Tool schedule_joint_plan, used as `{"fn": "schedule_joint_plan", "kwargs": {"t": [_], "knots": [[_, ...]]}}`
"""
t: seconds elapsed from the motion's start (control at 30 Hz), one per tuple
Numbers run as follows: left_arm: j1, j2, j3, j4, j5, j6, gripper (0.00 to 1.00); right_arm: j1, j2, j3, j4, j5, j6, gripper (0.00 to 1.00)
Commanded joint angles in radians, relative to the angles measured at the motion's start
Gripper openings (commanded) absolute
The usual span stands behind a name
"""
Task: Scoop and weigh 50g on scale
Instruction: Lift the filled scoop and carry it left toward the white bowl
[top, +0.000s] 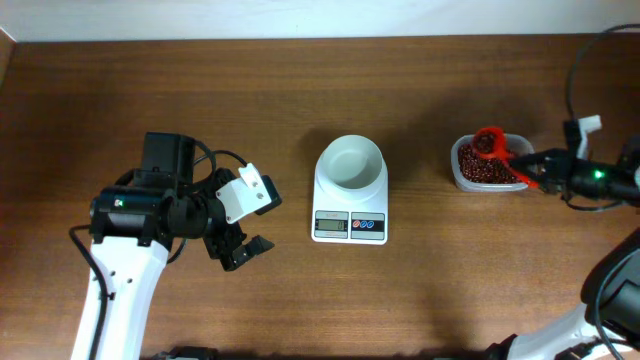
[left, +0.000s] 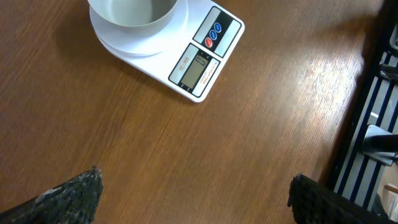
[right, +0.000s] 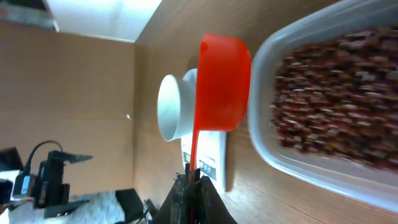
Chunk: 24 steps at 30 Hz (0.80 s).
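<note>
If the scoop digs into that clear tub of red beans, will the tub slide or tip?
Likely slides rather than tips: the tub is low and wide on the smooth wooden table. Its fill of beans probably adds steadying weight. The thin clear wall may flex if the red scoop presses it.

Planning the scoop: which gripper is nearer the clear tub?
Right. The right gripper holds the red scoop at the tub; the left gripper hangs open beyond the scale.
</note>
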Motion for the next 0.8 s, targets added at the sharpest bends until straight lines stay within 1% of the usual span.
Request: {"fn": "schedule_joint_plan", "kwargs": {"t": [0.0,0.4,0.47,0.6,0.77], "knots": [[0.006,-0.002,0.016,-0.002,0.003,-0.006,0.99,0.074,0.013,-0.008,-0.001,-0.106,-0.018,0.04],[0.005,-0.002,0.016,-0.002,0.003,-0.006,0.99,0.315,0.013,-0.008,0.002,-0.138,-0.014,0.04],[0.005,-0.002,0.016,-0.002,0.003,-0.006,0.99,0.343,0.013,-0.008,0.008,-0.138,-0.010,0.04],[0.005,-0.002,0.016,-0.002,0.003,-0.006,0.99,0.395,0.013,-0.008,0.056,-0.138,0.043,0.04],[0.005,-0.002,0.016,-0.002,0.003,-0.006,0.99,0.441,0.013,-0.008,0.097,-0.138,0.047,0.04]]}}
